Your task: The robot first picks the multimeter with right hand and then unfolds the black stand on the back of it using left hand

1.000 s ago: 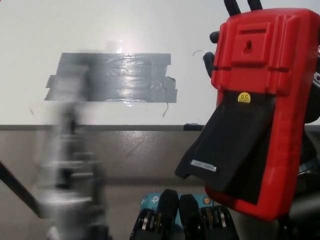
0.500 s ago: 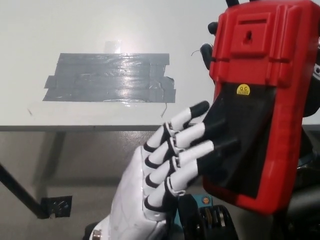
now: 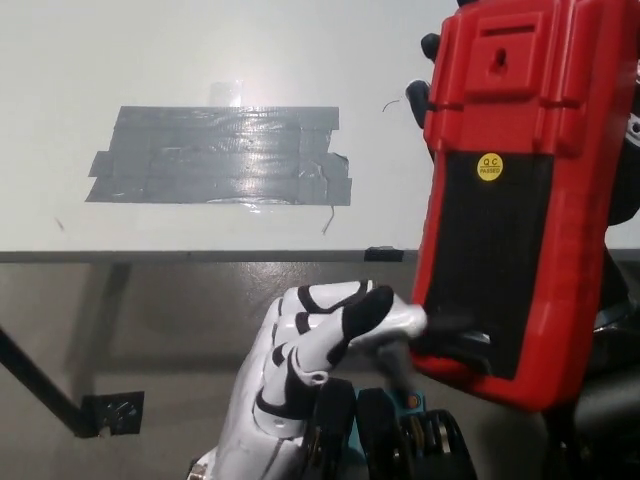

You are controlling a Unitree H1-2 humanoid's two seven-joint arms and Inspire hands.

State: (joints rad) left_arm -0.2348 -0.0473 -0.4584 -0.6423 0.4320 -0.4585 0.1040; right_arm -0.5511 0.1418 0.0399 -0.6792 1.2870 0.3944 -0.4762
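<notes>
Left hand [image 3: 320, 345], white with black finger pads: raised at lower centre, fingers curled inward, tips reaching to the lower left edge of the multimeter [image 3: 520, 190]. Fingertips appear to touch the bottom edge of the black stand [image 3: 490, 265]; whether they actually grip it cannot be told. The hand does not enclose any object.

Just right of the left hand: the multimeter, red casing, held upright with its back toward the camera. The black stand covers the lower half of the back and lies flat against the casing. A round yellow sticker [image 3: 489, 167] sits at the stand's upper edge. Above it, a recessed red panel with a small keyhole-shaped slot.

Right hand [image 3: 422, 95]: black, mostly hidden behind the multimeter; dark fingers show along the casing's left edge near the top, holding the unit from behind.

Beyond and left of both hands: white tabletop [image 3: 150, 50], its front edge running across mid-picture. A patch of overlapping grey tape strips [image 3: 220, 155] is stuck on it, well apart from the multimeter. Below the edge, grey floor.
</notes>
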